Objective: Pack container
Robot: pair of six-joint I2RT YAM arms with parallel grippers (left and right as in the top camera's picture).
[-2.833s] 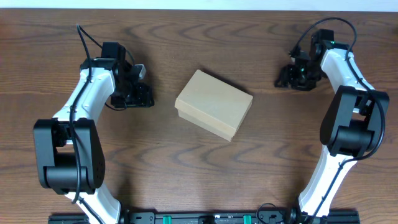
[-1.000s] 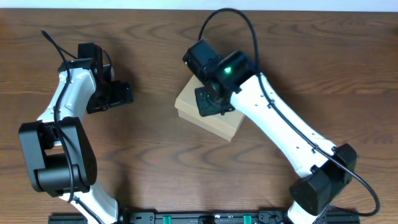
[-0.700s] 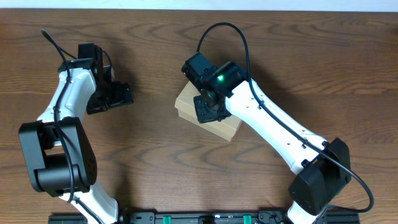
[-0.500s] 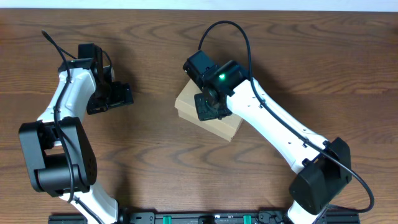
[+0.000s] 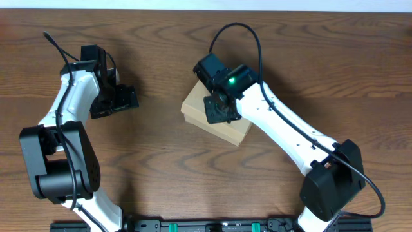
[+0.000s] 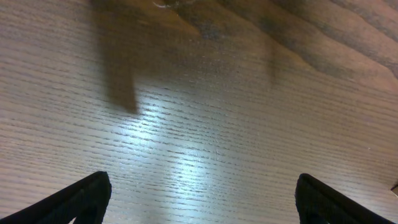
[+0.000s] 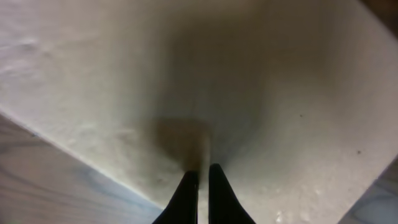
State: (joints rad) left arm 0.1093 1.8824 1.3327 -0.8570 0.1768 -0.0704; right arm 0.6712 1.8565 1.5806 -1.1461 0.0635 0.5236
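While your right fingers (image 7: 185,198) are drawn almost together, with only a slit between them and nothing held, they can press or nudge but cannot grip. Their tips sit right over the closed flap lid (image 7: 286,87) of the small rectangular tan cardboard box (image 5: 195,107), near one of its edges. You cannot tell from the wrist view whether they touch it. Seen from above, the box lies in the middle of the dark wooden surface (image 5: 161,58), its long axis running from upper left to lower right, directly under your right arm. Your left fingers (image 6: 87,194) are spread wide and empty over bare wood, well apart to the box's left. By that layout, the right arm is the nearer one for raising the lid.
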